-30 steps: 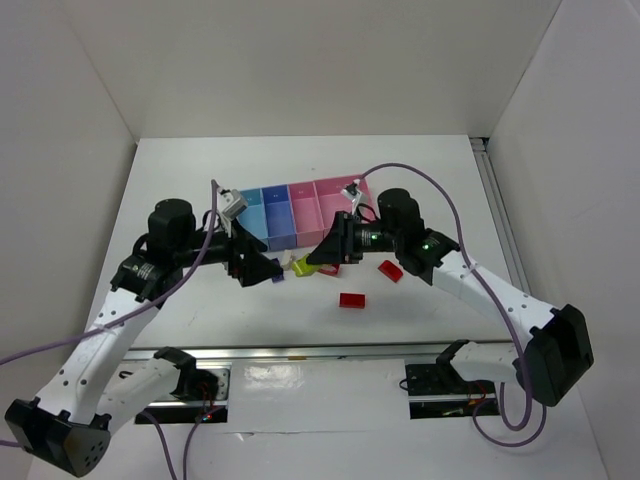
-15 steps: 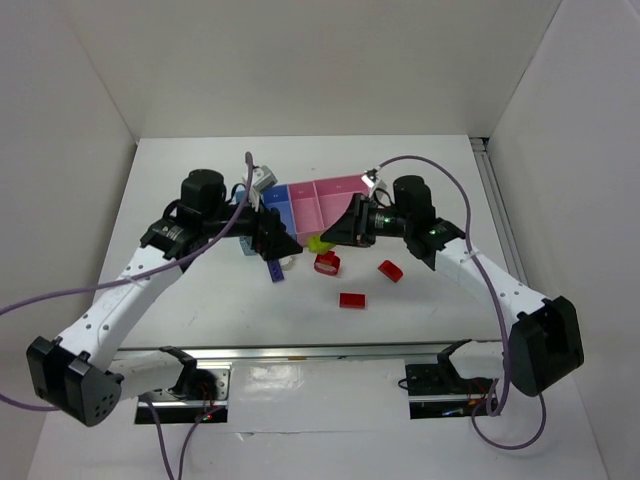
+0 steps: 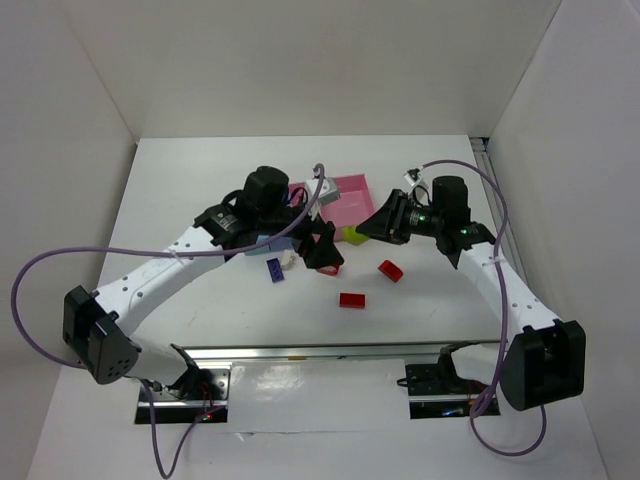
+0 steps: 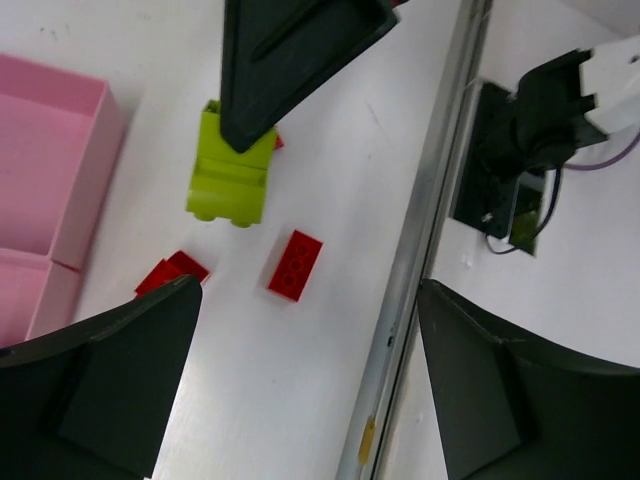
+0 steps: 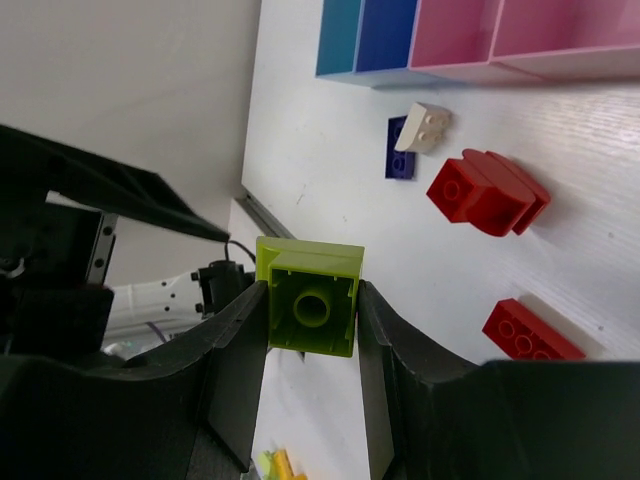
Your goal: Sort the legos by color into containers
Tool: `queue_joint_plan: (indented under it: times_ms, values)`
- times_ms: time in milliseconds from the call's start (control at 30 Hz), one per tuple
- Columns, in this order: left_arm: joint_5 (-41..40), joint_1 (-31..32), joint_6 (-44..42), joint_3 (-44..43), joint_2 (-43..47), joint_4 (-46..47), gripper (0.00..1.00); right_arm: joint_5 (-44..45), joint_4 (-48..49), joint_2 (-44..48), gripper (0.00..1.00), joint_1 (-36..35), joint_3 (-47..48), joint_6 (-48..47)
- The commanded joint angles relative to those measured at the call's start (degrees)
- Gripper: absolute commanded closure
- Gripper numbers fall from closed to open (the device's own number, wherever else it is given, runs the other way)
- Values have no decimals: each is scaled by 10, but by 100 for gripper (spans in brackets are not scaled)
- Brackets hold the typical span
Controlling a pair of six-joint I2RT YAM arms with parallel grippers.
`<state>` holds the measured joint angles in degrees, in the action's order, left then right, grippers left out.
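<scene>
Small red plastic bricks (image 3: 351, 299) lie nearest on the white table (image 3: 180, 180). Beyond them the left gripper (image 3: 322, 252) hangs spread and empty. The right gripper (image 3: 362, 230) pinches the lime green plastic brick (image 5: 310, 297). The pink plastic bins (image 3: 350, 190) lie just beyond it and leftward, toward the far edge.

No legible text, label, brand or number (any view).

Your left arm (image 3: 150, 282) and right arm (image 3: 503, 292) are white with black joints; purple cables (image 3: 13, 298) loop behind the jaws; fingers (image 4: 100, 375) are flat black wedges.
</scene>
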<state>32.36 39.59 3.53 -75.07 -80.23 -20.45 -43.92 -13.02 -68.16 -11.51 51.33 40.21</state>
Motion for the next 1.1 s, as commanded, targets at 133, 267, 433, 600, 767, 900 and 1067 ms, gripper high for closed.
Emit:
queue_joint_plan:
  times_ms: [133, 267, 433, 600, 767, 900, 1067]
  values:
    - [-128, 43, -39, -15, -28, -6, 0, -70, -9, 25, 63, 2, -9, -25]
    - [-182, 75, -54, -38, -65, -6, 1, -94, 18, 36, 63, 2, -22, -6]
    - [-193, 87, -62, -48, -85, -14, 8, -113, 52, 36, 63, -4, -43, 20]
    - [-193, 93, -62, -59, -90, -6, 21, -113, 52, 36, 63, -4, -43, 25]
    - [-187, 93, -56, -54, -77, 13, 34, -113, 52, 36, 63, -4, -48, 25]
    - [-176, 93, -51, -54, -77, 13, 45, -113, 52, 36, 63, -9, -48, 25]
    - [-181, 93, -46, -54, -82, 13, 84, -119, 52, 31, 63, 2, -35, 25]
